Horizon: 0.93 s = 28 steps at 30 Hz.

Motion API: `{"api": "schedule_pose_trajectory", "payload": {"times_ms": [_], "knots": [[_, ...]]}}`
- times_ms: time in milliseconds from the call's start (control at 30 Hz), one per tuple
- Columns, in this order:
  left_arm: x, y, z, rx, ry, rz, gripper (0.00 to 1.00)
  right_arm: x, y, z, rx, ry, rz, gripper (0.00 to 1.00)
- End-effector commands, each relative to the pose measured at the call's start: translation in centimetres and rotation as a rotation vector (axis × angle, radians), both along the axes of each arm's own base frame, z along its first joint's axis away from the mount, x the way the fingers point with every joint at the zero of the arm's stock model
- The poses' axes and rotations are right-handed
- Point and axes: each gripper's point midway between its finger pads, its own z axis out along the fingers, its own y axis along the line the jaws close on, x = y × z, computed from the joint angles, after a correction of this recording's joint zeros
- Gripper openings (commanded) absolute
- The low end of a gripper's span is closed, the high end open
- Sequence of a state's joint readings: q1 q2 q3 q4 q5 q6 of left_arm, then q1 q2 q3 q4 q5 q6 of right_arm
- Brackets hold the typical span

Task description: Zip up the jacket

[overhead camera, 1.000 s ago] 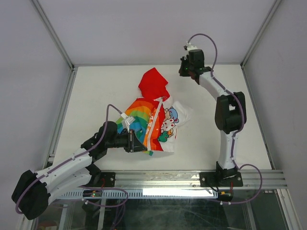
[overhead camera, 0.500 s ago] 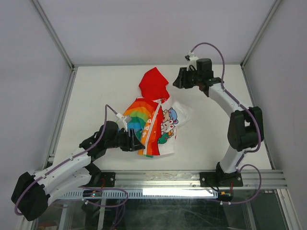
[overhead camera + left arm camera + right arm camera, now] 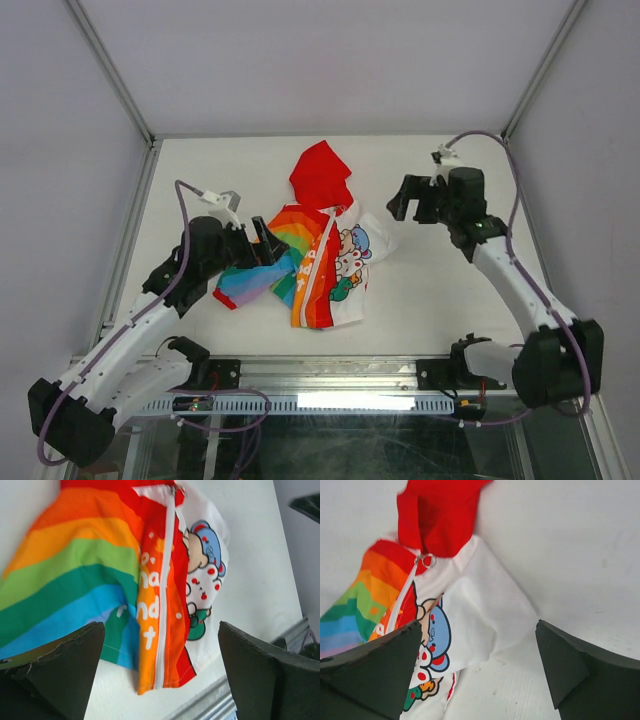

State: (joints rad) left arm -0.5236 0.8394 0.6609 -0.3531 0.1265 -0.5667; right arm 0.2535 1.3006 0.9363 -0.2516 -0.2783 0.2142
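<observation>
The jacket (image 3: 325, 262) lies flat in the middle of the table, red hood (image 3: 320, 175) toward the back, rainbow sleeve out to the left. Its white zipper (image 3: 165, 595) runs closed from the hem to the ring pull (image 3: 426, 560) at the neck. My left gripper (image 3: 272, 248) hovers open over the rainbow panel with nothing held. In the left wrist view the left gripper (image 3: 160, 630) frames the hem, its fingers (image 3: 60, 670) clear of the cloth. My right gripper (image 3: 402, 198) stands open, empty, right of the hood. The right gripper (image 3: 479, 627) looks down on the white cartoon panel (image 3: 470, 610).
The white table (image 3: 450, 290) is bounded by a metal rail (image 3: 400, 372) along the near edge. Grey enclosure walls and frame posts (image 3: 135, 150) close the sides and back. Purple cables loop off both arms.
Both grippers went from shut to open. The left arm drew back from the hem to the left, and the rainbow sleeve spread out. The right arm swung right, away from the hood.
</observation>
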Motion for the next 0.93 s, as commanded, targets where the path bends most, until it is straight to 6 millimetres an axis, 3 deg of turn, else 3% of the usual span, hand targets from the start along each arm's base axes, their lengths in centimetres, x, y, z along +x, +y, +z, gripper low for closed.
{"api": "schedule_pose_trajectory", "payload": {"times_ms": [0,200,367,467,567,900], "knots": [[2.2,3.3,6.2,0.016,-0.183,0.144,0.99,-1.2,-4.8,7.5,-0.007,-0.25,-0.235,0.99],[0.3,9.1,13.9,0.041,-0.463,0.34,0.99,-6.6,-10.2,12.7,-0.07,-0.439,-0.427,1.0],[-1.9,12.8,17.7,0.069,-0.616,0.45,0.99,-10.6,-13.1,14.9,-0.088,-0.591,-0.514,1.0],[-2.5,14.2,17.8,0.073,-0.655,0.508,0.99,-12.1,-14.1,14.9,-0.078,-0.643,-0.556,0.99],[-2.5,14.8,16.7,0.072,-0.664,0.542,0.99,-12.8,-14.1,14.8,-0.053,-0.672,-0.559,1.0],[-2.1,14.9,15.7,0.12,-0.668,0.54,0.99,-12.5,-13.2,14.9,-0.062,-0.681,-0.498,1.0]]}}
